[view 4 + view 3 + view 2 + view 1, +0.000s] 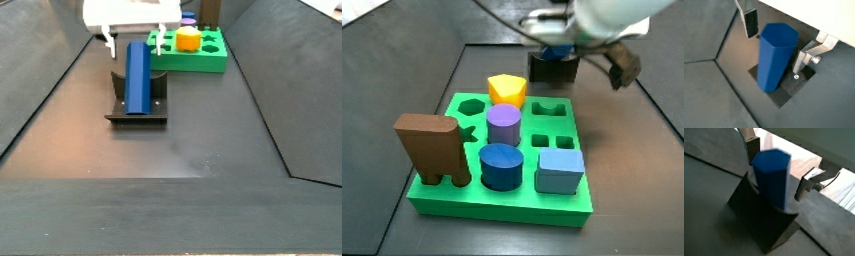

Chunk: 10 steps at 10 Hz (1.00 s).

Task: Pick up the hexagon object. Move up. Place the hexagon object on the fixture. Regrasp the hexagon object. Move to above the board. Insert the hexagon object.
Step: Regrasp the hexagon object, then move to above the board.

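1. The hexagon object (138,78), a long blue six-sided bar, sits on the fixture (138,112), the dark bracket on its base plate. In a side view it leans back against the upright part with its lower end on the plate.
2. The gripper (776,39) is right around the bar's upper part. In both wrist views the two silver fingers stand on either side of it, one finger (751,22) on the left side and the other finger (803,59) on the right side.
3. The jaws are open: in both wrist views there's a visible gap between each dark pad and the blue faces, so nothing is squeezed.
4. In a wrist view the bar (773,175) pokes up toward the camera, hex end face on top, with the dark fixture (764,223) underneath.
5. The board (509,190), the big green slab, lies well apart from the fixture. It carries a tall brown block (432,150), a blue cylinder (501,165), a purple cylinder (504,125), a yellow piece (506,90) and a light blue cube (560,170).
6. In that side view the fixture (552,68) sits just behind the board, partly hidden by the white arm, but I can make out the blue of the bar there.
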Motion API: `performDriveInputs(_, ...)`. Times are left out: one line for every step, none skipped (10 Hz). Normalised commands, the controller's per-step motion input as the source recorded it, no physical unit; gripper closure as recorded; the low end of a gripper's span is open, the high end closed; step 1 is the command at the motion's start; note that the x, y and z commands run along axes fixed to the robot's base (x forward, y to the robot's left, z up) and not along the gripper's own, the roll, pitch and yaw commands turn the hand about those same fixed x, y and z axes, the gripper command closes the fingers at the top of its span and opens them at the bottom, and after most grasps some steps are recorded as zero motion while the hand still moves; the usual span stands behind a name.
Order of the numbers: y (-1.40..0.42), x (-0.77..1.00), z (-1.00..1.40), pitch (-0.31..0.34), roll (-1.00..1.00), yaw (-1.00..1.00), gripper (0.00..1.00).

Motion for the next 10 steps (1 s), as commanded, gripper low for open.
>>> performDriveInputs(0.01, 0.04, -0.30, 0.015, 0.04, -0.06, 0.00)
performDriveInputs(0.00, 0.00, 0.00, 0.000, 0.00, 0.00, 1.00)
performDriveInputs(-0.04, -0.06, 1.00, 0.093, 0.29, 0.27, 1.00)
performDriveInputs(-0.05, -0.06, 1.00, 0.077, 0.26, 0.26, 1.00)
performDriveInputs(-0.05, -0.05, 1.00, 0.051, 0.22, 0.26, 1.00)
performDriveInputs(-0.05, -0.04, 1.00, 0.005, 0.13, 0.23, 1.00)
performDriveInputs(-0.05, -0.04, 1.00, -0.030, 0.07, 0.18, 1.00)
performDriveInputs(-0.04, -0.04, 1.00, -0.051, 0.03, 0.15, 1.00)
performDriveInputs(-0.04, -0.04, 1.00, -0.065, 0.01, 0.11, 1.00)
performDriveInputs(-0.04, -0.04, 1.00, -0.074, -0.01, 0.08, 1.00)
